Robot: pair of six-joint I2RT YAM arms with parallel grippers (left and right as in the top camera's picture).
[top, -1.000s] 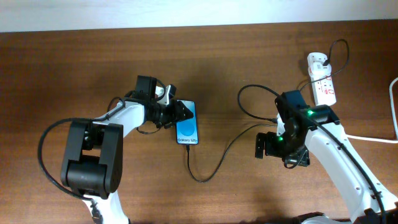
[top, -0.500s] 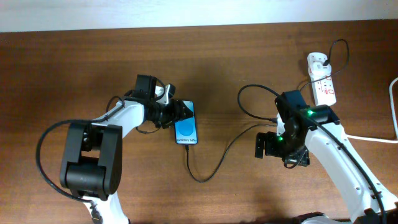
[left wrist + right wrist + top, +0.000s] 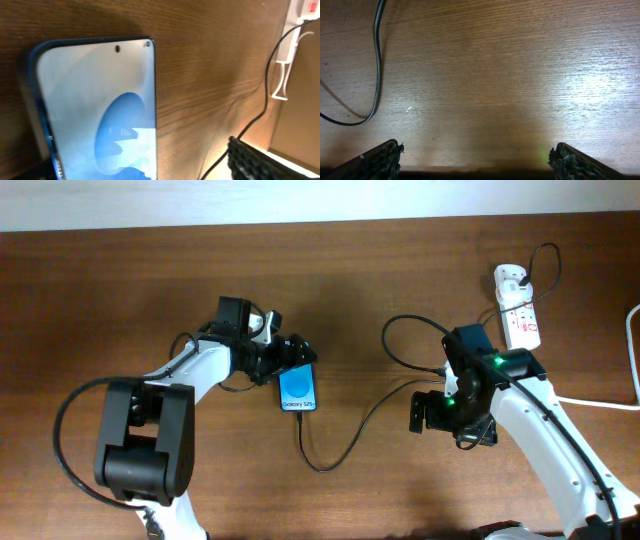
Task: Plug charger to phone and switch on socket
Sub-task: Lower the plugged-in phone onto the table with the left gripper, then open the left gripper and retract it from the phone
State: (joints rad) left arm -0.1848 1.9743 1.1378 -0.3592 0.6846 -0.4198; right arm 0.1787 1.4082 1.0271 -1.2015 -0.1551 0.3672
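The phone lies face up left of the table's middle, blue screen lit. It fills the left part of the left wrist view. My left gripper is open, its fingers straddling the phone's top end. The charger's thin black cable meets the phone's bottom edge, loops across the table and runs to the white adapter on the socket at the back right. My right gripper is open and empty over bare wood; a stretch of the cable lies to its left.
The socket's thick white cord runs off the right edge past my right arm. My right arm's own cable forms a raised loop between the phone and the socket. The wall edge runs along the back of the table.
My left gripper has opened wider at the phone's top end, and the phone has shifted slightly to the left with it. The right arm has not moved.
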